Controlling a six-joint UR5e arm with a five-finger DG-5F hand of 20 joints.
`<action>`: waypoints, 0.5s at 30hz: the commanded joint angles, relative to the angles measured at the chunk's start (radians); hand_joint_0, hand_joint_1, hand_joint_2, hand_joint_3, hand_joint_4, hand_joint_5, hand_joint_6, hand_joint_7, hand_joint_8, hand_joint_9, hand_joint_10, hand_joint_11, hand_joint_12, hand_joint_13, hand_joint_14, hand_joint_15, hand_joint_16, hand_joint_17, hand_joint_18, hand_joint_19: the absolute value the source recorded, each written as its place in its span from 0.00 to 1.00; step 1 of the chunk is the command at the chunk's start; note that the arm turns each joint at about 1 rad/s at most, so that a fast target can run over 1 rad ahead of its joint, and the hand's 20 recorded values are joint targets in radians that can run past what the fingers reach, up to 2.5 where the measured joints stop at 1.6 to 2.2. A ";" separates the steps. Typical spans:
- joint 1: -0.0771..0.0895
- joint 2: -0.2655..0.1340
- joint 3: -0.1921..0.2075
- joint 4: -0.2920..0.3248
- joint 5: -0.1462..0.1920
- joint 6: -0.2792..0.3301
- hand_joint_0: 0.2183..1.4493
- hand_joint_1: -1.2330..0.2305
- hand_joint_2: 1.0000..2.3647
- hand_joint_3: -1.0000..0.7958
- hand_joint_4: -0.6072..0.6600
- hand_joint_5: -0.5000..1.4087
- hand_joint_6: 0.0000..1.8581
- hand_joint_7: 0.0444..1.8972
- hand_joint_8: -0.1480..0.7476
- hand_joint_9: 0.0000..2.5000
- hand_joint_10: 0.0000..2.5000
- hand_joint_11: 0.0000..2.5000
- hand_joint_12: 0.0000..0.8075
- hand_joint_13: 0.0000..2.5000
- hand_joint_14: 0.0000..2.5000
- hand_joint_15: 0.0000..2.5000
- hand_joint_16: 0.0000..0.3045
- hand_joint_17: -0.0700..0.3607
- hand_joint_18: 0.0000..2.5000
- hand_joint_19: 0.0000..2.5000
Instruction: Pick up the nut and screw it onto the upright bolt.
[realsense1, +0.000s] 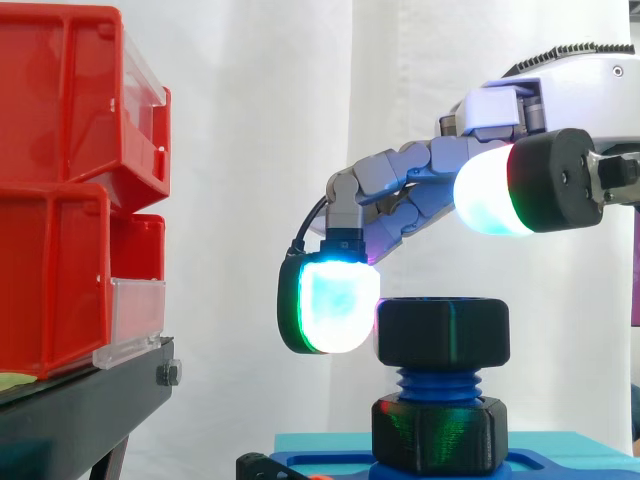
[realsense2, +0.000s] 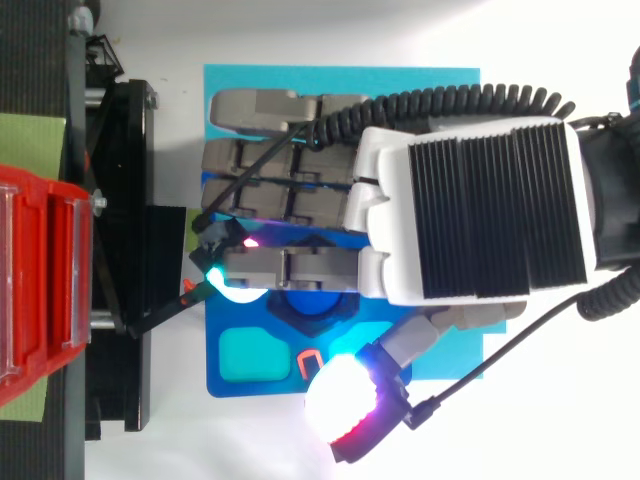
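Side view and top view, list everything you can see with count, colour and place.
nut: one, black, atop the bolt's thread
bolt: one, blue, upright on the plate
lower nut: one, black, at the bolt's foot
plate: one, blue, on the sheet
sheet: one, cyan, under the plate
bins: two, red, stacked left on the stand
stand: one, black, left
curtain: one, white, behind
hand: one, grey and white, over the bolt
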 joint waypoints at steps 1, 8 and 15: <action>-0.008 0.000 0.000 0.002 -0.006 -0.001 0.25 0.77 0.00 0.28 0.62 0.23 0.27 0.73 0.46 0.22 0.00 0.00 0.36 0.19 0.00 0.00 0.09 0.30 0.04 0.00; -0.028 0.000 0.000 0.002 -0.027 -0.008 0.25 0.77 0.00 0.28 0.61 0.24 0.27 0.77 0.47 0.23 0.00 0.00 0.35 0.20 0.00 0.00 0.08 0.30 0.05 0.00; -0.046 0.000 0.000 0.001 -0.047 -0.018 0.25 0.76 0.00 0.28 0.62 0.24 0.29 0.75 0.47 0.25 0.00 0.00 0.34 0.22 0.00 0.00 0.08 0.29 0.06 0.00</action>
